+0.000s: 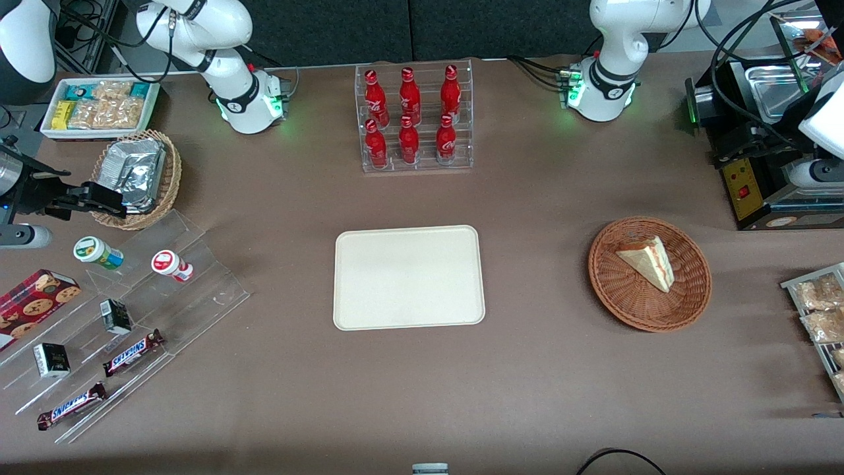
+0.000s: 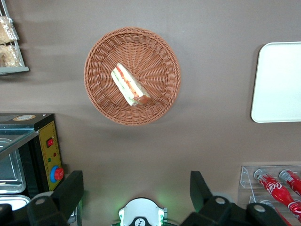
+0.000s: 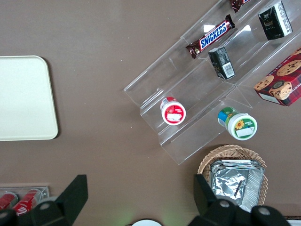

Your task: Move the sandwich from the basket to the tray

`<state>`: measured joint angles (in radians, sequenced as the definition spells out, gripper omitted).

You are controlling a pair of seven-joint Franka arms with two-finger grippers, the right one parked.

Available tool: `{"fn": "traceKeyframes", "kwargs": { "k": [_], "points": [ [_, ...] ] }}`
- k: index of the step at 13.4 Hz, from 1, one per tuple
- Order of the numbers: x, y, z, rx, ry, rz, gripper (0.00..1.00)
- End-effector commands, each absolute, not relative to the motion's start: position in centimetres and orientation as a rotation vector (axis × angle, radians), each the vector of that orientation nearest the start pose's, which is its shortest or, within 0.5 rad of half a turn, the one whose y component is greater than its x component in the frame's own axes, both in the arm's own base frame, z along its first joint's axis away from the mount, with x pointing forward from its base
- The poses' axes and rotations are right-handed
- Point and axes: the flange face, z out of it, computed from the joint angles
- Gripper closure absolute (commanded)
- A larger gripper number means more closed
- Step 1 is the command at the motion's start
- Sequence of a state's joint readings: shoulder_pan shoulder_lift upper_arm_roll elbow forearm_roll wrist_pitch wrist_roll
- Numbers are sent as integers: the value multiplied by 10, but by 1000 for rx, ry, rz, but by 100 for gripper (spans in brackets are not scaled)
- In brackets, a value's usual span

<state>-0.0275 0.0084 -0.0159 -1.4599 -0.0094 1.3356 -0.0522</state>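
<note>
The sandwich (image 1: 649, 262), a pale wedge with a red-orange filling stripe, lies in the round reddish-brown wicker basket (image 1: 613, 290) toward the working arm's end of the table. It also shows in the left wrist view (image 2: 129, 85), in the basket (image 2: 155, 52). The cream tray (image 1: 409, 277) lies bare at mid-table, and part of it (image 2: 280, 82) shows in the left wrist view. My left gripper (image 2: 135, 190) is open and empty. It hangs high above the table (image 1: 738, 148), farther from the front camera than the basket and apart from it.
A black machine with a yellow panel (image 1: 758, 185) stands beside the gripper. A rack of red bottles (image 1: 412, 119) stands farther back than the tray. A rack of snack bags (image 1: 821, 316) is at the working arm's end. Acrylic shelves with snacks (image 1: 119, 316) lie toward the parked arm's end.
</note>
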Motion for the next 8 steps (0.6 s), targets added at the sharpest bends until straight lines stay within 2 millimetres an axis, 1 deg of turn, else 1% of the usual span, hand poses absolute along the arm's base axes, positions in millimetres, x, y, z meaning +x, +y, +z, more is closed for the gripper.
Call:
{"fn": "traceKeyframes", "kwargs": {
  "k": [1,3,5,6,7,8],
  "points": [
    [530,-31,658,-3112,19,216,0],
    [534,-30,654,-3113,13,211,0],
    [551,-23,629,-3072,-14,243,0],
    [563,-23,614,-3066,-79,240,0],
    [574,-23,599,-3054,-187,247,0],
    [582,-23,585,-3051,-232,242,0]
  ]
}}
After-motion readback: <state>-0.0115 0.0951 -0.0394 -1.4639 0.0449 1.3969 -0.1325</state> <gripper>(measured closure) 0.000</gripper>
